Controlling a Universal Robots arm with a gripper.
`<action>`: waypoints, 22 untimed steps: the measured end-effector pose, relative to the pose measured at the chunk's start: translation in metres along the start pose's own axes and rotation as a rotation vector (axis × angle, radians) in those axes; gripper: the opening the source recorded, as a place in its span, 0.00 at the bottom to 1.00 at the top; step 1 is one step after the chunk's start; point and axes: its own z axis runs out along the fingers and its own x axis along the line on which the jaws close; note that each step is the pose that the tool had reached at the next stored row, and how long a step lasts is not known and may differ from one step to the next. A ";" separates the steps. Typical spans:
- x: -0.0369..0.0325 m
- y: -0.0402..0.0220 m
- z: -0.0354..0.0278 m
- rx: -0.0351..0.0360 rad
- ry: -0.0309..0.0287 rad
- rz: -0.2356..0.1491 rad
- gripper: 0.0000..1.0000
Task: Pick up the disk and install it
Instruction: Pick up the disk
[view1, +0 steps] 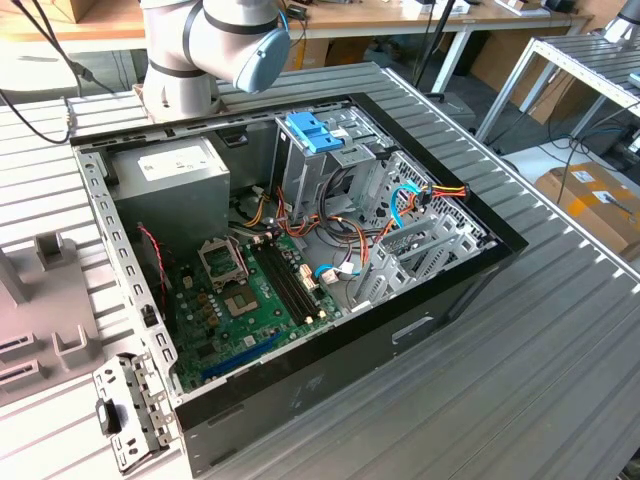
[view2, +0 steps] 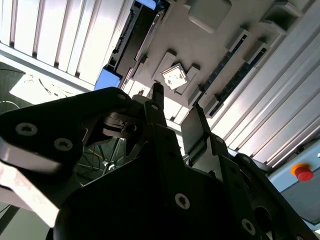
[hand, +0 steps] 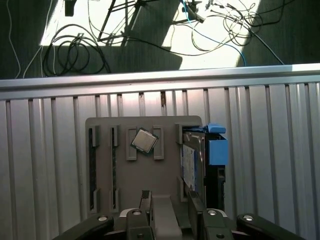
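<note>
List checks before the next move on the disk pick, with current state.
1. Disk seated in the gray fixture: ok, it stands on edge in its slot.
2. Gripper empty: ok, open and holding nothing.
3. Gripper centred on the disk: not ok, its gap sits toward the processor chip, off the disk.
4. Drive cage bay free: cannot tell, its inside is hidden.
5. Cables clear of the cage: cannot tell, they lie close beside it.
</note>
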 end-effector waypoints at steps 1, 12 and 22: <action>0.0000 0.0002 0.0000 -0.0001 0.0001 0.000 0.42; 0.0003 0.0033 0.0017 -0.0001 0.0000 0.000 0.42; 0.0004 0.0058 0.0031 0.0000 0.0000 0.000 0.42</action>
